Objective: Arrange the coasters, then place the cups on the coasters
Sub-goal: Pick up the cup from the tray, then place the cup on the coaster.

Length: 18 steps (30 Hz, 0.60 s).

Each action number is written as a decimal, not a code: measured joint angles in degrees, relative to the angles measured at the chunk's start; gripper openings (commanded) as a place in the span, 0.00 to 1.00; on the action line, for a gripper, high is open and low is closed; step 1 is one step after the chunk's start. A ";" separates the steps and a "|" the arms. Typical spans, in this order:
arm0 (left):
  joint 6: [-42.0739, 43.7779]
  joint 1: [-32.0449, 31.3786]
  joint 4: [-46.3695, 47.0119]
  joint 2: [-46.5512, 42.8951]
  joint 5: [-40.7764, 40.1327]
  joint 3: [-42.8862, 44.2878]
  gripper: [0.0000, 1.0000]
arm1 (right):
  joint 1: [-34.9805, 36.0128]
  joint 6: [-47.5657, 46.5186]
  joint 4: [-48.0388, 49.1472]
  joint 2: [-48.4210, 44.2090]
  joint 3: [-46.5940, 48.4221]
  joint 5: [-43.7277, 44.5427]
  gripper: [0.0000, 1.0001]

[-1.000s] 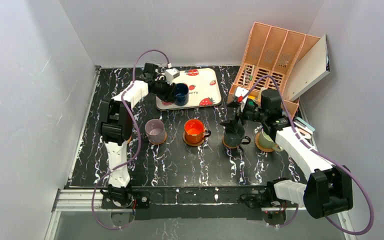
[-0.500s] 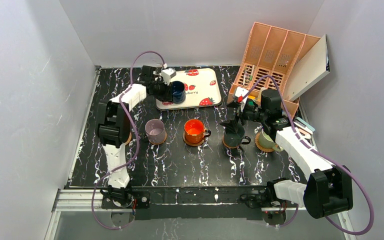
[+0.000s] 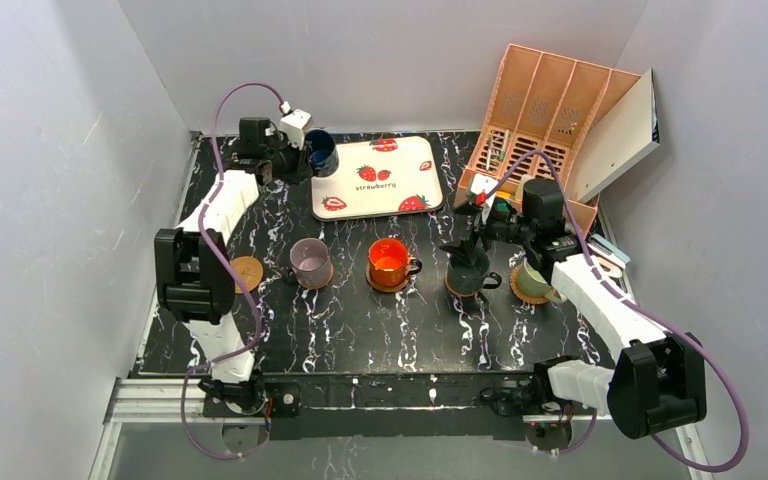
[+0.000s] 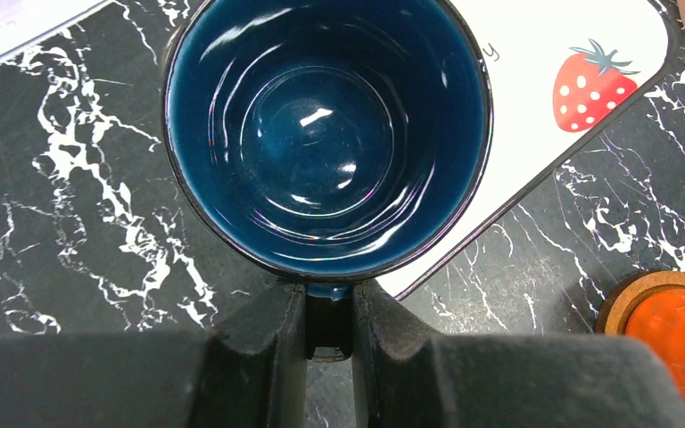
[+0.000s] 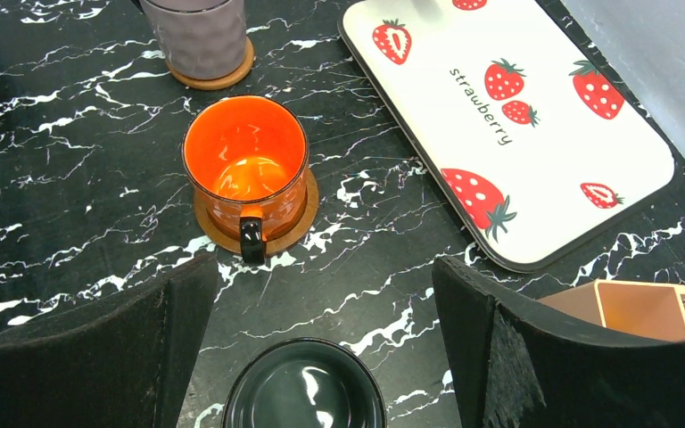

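The left arm (image 3: 222, 200) and the right arm (image 3: 600, 300) are each showing long white links, and these are being joined by chunky black joint housings (image 3: 182, 272). A thin mauve cable (image 3: 250, 85) is running back from the wrist behind the left gripper (image 4: 328, 308), and a cable of the same kind (image 3: 738, 410) is looping behind the right arm. A small white camera block (image 3: 295, 125) is sitting just beside the left wrist. The left fingers (image 4: 259, 352) are looking matte black and thick, with angled tips. The right gripper (image 5: 321, 276) is showing two broad black fingers (image 5: 491, 357) with a rough, grainy surface and straight inner edges.
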 measured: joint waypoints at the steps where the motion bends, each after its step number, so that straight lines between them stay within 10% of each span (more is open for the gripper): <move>1: 0.04 0.09 -0.31 -0.74 -0.22 -0.15 0.00 | 0.00 0.00 0.00 0.00 0.02 0.00 0.99; 18: 0.22 3.87 -1.51 -25.40 -10.29 -19.54 0.00 | -0.13 0.02 -0.02 -1.40 0.00 -0.94 0.99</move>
